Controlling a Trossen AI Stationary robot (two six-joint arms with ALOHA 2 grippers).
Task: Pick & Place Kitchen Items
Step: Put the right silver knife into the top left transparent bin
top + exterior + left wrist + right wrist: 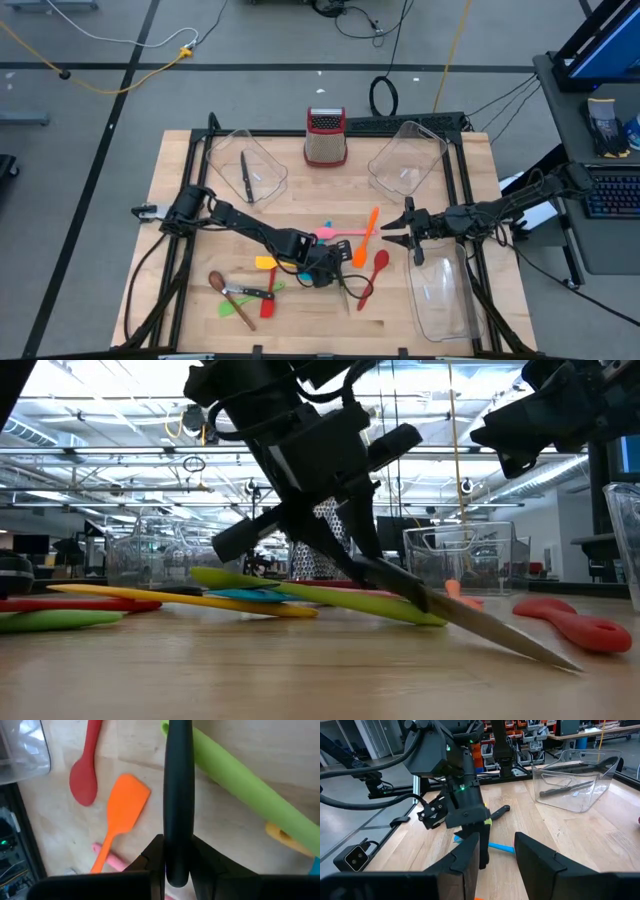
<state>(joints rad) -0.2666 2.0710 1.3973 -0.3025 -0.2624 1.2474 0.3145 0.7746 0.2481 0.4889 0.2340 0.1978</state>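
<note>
1. A workshop floor with cables surrounds the wooden counter, which has a black frame along its edges; 3 clear bins sit on it, with a grater at the far edge between the 2 far bins.
2. Done so far, judging by how things lie: the far left bin holds 1 knife. The far right bin and the near right bin look empty from above.
3. In hand: the left hand is down in the middle of the counter, closed narrow on the black handle of a second knife. In the low view its blade slants down with the tip touching the wood, so I judge the lift is only starting.
4. Left to do, most of the job: an orange spatula, a red spoon, a pink spatula and a yellow spatula lie around the left hand; a brown spoon, a third knife and green and red pieces lie near the front left.
5. The right hand hovers right of the pile, just beside the orange spatula, fingers partly apart and holding nothing.
6. Room: the 2 hands are near each other over the centre, so a swing of the knife toward the right looks tight. The way to the far left bin is open wood. A green spatula lies just beside the held handle and may get dragged. The front edge is near the front-left cluster.
</note>
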